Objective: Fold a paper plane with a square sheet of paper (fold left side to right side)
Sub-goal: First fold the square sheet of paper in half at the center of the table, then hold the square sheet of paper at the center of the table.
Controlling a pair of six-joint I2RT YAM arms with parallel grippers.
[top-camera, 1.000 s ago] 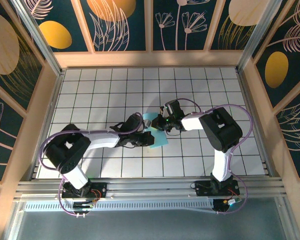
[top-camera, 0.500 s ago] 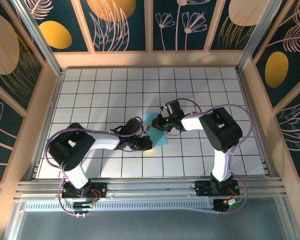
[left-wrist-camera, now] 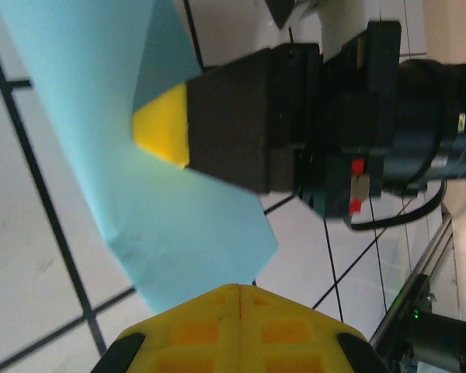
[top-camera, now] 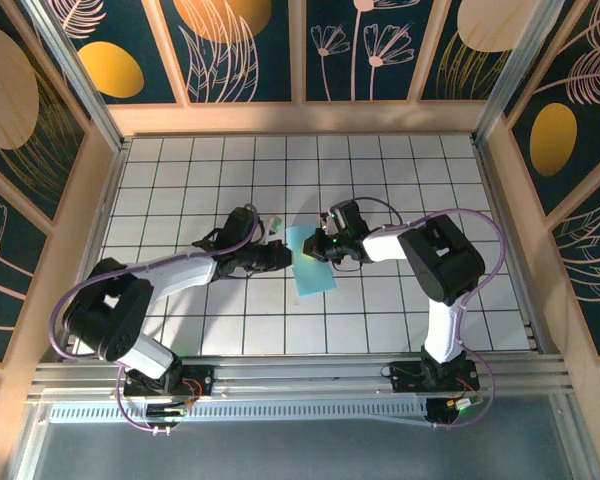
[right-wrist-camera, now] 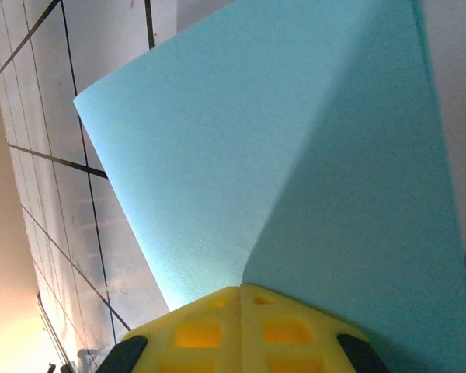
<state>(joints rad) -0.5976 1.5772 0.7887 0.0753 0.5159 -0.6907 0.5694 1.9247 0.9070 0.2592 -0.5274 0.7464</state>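
The square sheet of paper point(top-camera: 312, 272) lies mid-table as a light-cyan folded oblong, about one tile wide and two long, with no dart shape to it. My right gripper point(top-camera: 317, 246) is shut, its yellow tip point(left-wrist-camera: 157, 132) pressing down on the sheet's far part. In the right wrist view the paper point(right-wrist-camera: 217, 155) spreads ahead of the shut right gripper point(right-wrist-camera: 241, 291), one half lit and one in shadow. My left gripper point(top-camera: 283, 258) is shut and holds nothing, just left of the sheet. In the left wrist view the left gripper point(left-wrist-camera: 239, 289) is raised clear of the paper's point(left-wrist-camera: 163, 225) near edge.
The white tiled table point(top-camera: 180, 170) is boxed in by wooden walls point(top-camera: 300, 118) on three sides. An aluminium rail point(top-camera: 300, 375) with both arm bases runs along the near edge. Open tiles lie all around the sheet.
My left arm has swung up and left, taking its gripper off the sheet's near-left part to its left edge. The sheet now lies flatter and more exposed. The right gripper has stayed put.
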